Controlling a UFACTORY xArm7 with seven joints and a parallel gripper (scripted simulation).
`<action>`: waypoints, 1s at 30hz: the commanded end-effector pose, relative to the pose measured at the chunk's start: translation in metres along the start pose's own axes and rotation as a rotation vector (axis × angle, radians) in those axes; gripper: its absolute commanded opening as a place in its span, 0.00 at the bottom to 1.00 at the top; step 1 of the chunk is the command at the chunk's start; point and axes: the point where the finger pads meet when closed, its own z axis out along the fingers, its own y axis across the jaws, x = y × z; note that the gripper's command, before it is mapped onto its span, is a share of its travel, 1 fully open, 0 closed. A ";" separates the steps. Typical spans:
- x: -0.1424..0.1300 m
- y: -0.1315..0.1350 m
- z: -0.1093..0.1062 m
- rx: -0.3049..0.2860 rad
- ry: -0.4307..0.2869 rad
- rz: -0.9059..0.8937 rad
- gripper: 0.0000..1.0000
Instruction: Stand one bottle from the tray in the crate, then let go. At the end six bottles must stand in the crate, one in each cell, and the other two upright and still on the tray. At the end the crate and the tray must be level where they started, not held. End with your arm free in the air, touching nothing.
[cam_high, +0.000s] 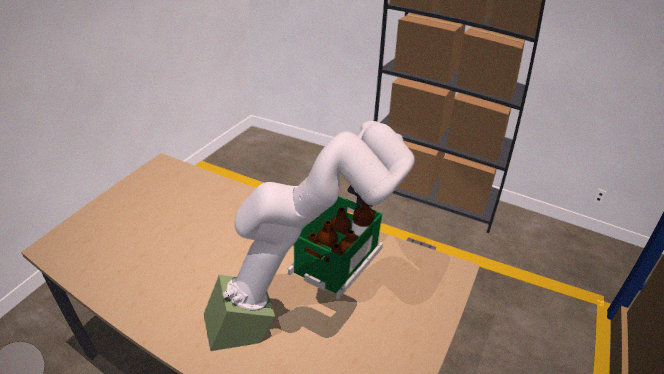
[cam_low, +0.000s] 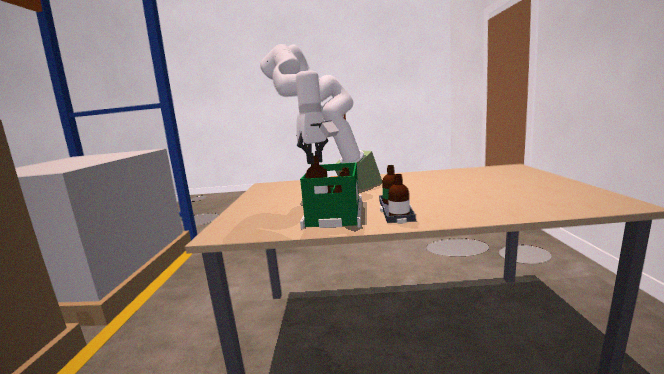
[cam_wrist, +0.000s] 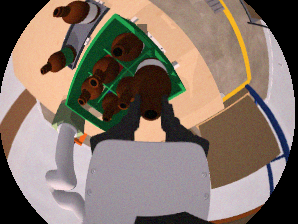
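A green crate (cam_high: 325, 269) (cam_low: 346, 210) (cam_wrist: 89, 56) stands on the table and holds several brown bottles (cam_high: 327, 234) (cam_wrist: 107, 70). My gripper (cam_high: 358, 201) (cam_low: 314, 158) (cam_wrist: 151, 101) is shut on the neck of another brown bottle (cam_high: 364, 215) (cam_low: 316, 172) (cam_wrist: 152, 84). That bottle hangs upright in the crate's corner cell farthest from my base, with its shoulder above the rim. Two more brown bottles (cam_low: 398, 196) (cam_low: 389, 179) (cam_wrist: 76, 11) (cam_wrist: 56, 63) stand upright on the small dark tray (cam_low: 400, 216) beside the crate. My arm hides the tray in the top view.
My arm's green base block (cam_high: 235, 325) (cam_low: 369, 170) sits on the wooden table (cam_high: 125, 240) (cam_low: 500, 200) just behind the crate. A shelf rack with cardboard boxes (cam_high: 450, 100) stands beyond the table. A grey block (cam_low: 95, 220) on a pallet lies off to one side.
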 end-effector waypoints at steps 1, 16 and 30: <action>0.001 0.001 0.002 -0.003 0.004 0.000 0.00; 0.001 0.001 0.015 -0.003 0.004 0.000 0.00; 0.001 0.001 0.020 -0.003 0.004 0.000 0.00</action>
